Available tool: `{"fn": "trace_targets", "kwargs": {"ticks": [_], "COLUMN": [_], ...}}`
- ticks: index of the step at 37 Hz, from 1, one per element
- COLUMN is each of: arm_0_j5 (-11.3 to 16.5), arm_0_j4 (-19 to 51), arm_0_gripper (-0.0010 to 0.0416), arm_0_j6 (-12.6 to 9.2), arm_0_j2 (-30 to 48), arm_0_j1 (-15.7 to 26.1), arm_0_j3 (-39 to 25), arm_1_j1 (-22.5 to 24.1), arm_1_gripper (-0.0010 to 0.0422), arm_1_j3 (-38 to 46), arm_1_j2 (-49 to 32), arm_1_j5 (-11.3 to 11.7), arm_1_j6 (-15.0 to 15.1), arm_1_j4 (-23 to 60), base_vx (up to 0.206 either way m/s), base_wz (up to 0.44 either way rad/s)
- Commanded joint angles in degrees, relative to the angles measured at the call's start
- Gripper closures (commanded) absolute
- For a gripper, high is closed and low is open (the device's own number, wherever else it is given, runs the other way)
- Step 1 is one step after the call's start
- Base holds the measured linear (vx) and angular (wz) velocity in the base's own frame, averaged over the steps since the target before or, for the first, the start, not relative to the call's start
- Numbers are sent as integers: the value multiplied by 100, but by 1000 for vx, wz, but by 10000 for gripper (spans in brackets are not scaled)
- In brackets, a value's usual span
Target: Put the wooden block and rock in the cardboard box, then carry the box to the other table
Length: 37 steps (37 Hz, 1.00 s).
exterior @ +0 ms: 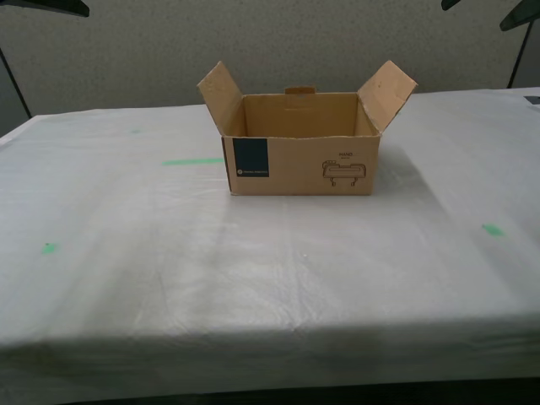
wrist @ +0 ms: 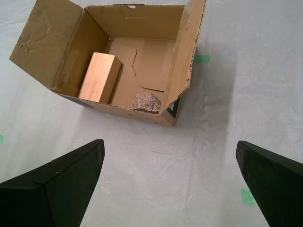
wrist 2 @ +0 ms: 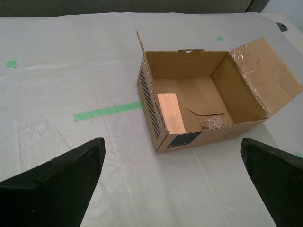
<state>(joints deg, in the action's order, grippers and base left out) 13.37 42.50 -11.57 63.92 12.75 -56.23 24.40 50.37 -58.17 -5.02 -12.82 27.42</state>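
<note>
Grippers [wrist: 168, 182] apart, clear of cardboard box [wrist: 142, 28]

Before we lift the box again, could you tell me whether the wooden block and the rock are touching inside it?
Apart. The first wrist view shows bare box floor between the wooden block and the rock inside the cardboard box.

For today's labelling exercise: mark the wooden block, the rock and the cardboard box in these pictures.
wooden block [wrist: 100, 77]: first wrist view, its upper face.
rock [wrist: 146, 102]: first wrist view, its rough top.
cardboard box [exterior: 300, 165]: exterior view, its printed front wall.
</note>
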Motion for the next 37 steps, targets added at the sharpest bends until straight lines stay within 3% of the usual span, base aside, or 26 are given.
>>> {"fn": "trace_targets", "kwargs": {"ticks": [1,37], "arm_0_j5": [-17,-17], "arm_0_j4": [-9,-9], "arm_0_gripper": [18,19], "arm_0_j6": [7,7], "arm_0_j2": [-2,-2], "arm_0_j1": [0,0], "arm_0_j3": [0,0], "arm_1_j1": [2,2], "arm_1_gripper": [21,21], "arm_1_j3": [4,4], "arm_1_j2": [2,2], "arm_1_j5": [9,9], "arm_1_j6": [20,20], "arm_1_j4": [-11,-11], "base_vx": [0,0], "base_wz": [0,0]}}
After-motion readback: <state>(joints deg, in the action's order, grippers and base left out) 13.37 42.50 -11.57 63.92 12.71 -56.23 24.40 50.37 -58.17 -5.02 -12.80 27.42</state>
